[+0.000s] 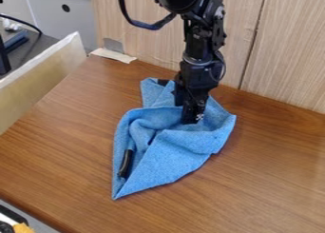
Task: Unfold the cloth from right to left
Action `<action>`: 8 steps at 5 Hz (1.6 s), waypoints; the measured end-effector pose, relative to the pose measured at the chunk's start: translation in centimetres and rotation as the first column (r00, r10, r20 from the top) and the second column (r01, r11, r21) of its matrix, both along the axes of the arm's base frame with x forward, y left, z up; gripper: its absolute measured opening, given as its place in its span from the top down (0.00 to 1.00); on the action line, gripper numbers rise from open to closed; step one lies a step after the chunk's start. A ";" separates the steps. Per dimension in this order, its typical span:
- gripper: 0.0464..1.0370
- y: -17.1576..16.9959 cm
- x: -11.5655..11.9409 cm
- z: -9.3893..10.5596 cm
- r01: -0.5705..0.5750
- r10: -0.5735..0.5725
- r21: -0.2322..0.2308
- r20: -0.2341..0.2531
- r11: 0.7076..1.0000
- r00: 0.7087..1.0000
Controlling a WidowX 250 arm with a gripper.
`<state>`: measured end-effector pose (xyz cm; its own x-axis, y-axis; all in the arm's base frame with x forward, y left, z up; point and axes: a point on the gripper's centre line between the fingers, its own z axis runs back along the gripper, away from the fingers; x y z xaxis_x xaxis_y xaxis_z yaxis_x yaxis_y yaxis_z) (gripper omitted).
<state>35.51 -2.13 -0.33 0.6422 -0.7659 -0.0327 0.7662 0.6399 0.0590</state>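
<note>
Over the far part of the blue cloth (171, 156), the black gripper (190, 117) is pointing down among the folds; whether its jaws are open or closed, one cannot tell. The cloth is lying bunched on the wooden table (266, 179), one corner pointing toward the near edge. On its left side, a dark, rod-like object (126, 163) is resting in a fold. Behind, a wood-grained panel (289, 51) is standing upright.

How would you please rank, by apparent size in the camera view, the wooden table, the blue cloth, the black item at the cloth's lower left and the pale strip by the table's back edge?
1. Wooden table
2. Blue cloth
3. Black item and pale strip: too alike to rank
</note>
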 end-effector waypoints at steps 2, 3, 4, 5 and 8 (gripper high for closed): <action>0.89 -0.1 0.1 0.0 0.007 -0.007 -0.002 0.004 1.000 1.000; 0.99 -0.1 -0.1 -0.1 0.004 -0.005 -0.003 -0.001 1.000 1.000; 0.99 0.2 -0.4 1.1 -0.001 0.001 0.000 0.025 1.000 1.000; 0.99 2.0 -0.5 3.2 -0.039 0.039 -0.003 0.077 0.999 0.996; 0.99 13.9 -4.3 4.2 -0.346 0.351 -0.065 0.112 0.936 0.930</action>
<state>31.20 11.78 3.86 0.8661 -0.4919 0.0891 0.4832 0.8694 0.1029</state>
